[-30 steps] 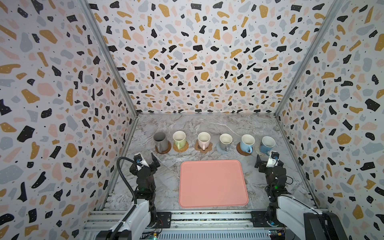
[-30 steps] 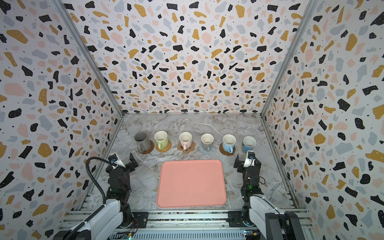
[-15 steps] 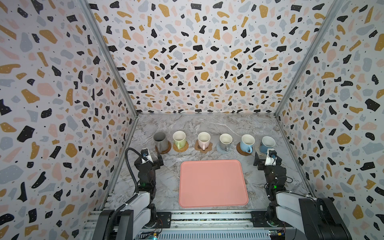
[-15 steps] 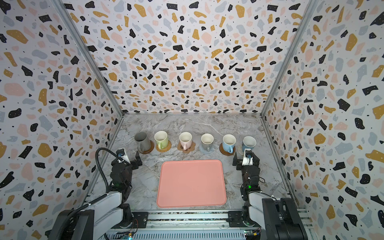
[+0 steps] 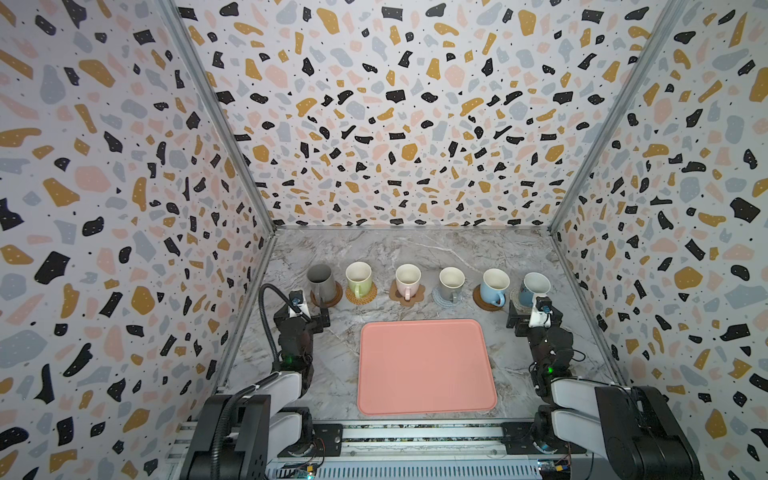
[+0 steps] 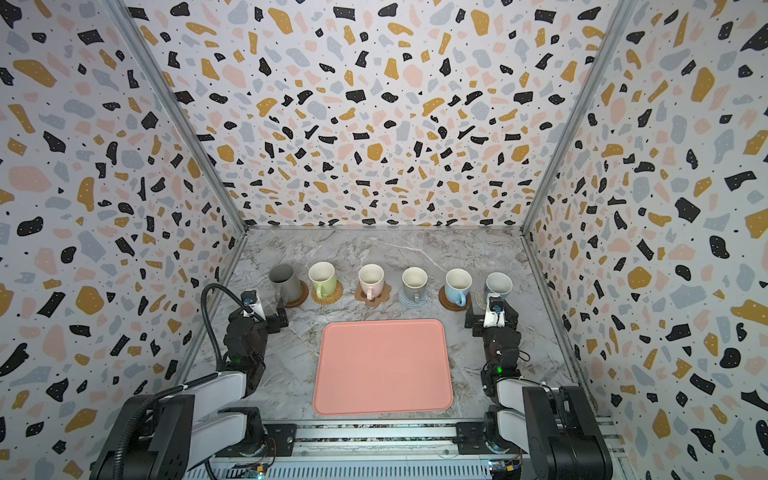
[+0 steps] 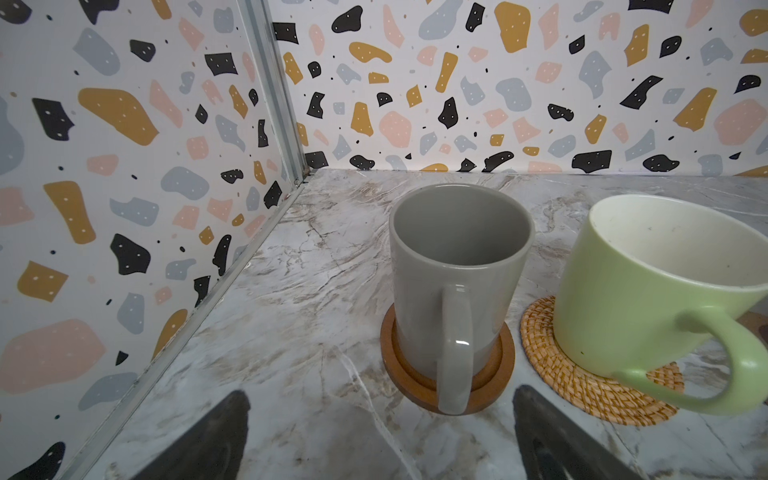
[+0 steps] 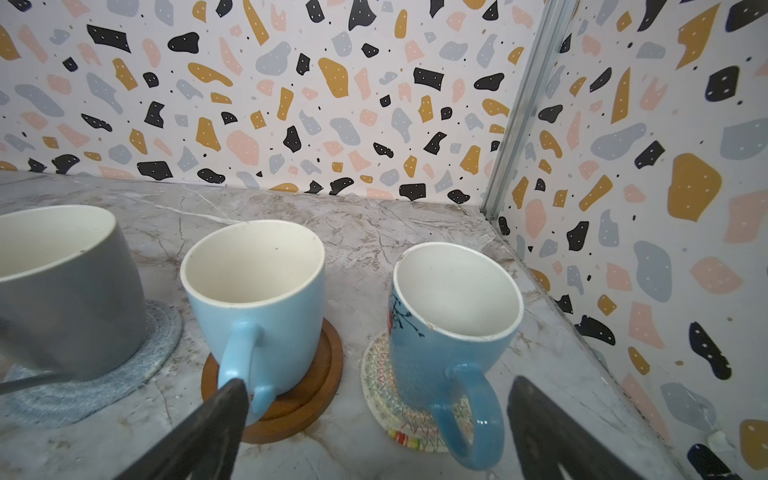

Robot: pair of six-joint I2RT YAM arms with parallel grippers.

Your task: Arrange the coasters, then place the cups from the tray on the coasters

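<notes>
In both top views six cups stand in a row, each on a coaster: dark grey cup (image 5: 321,279) on a brown disc (image 7: 494,374), green cup (image 5: 359,278) on rattan (image 7: 582,386), pink cup (image 5: 408,280) on the paw shape (image 5: 395,293), grey-beige cup (image 5: 451,282) on grey-blue crochet (image 8: 62,399), light blue cup (image 5: 494,286) on a brown disc (image 8: 307,407), patterned light blue cup (image 8: 453,332) on the cream woven coaster (image 8: 378,374). The pink tray (image 5: 426,365) lies bare. My left gripper (image 5: 302,322) is open before the grey cup. My right gripper (image 5: 535,322) is open before the patterned cup.
Terrazzo-patterned walls close in the marble table (image 5: 415,249) on three sides, with metal corner posts (image 7: 274,95) near the end cups. A rail (image 5: 415,436) runs along the front edge behind both arms.
Both arms have moved forward toward the cups. The left gripper has shifted slightly right and the right gripper slightly left. Cups, coasters and tray have not moved.
</notes>
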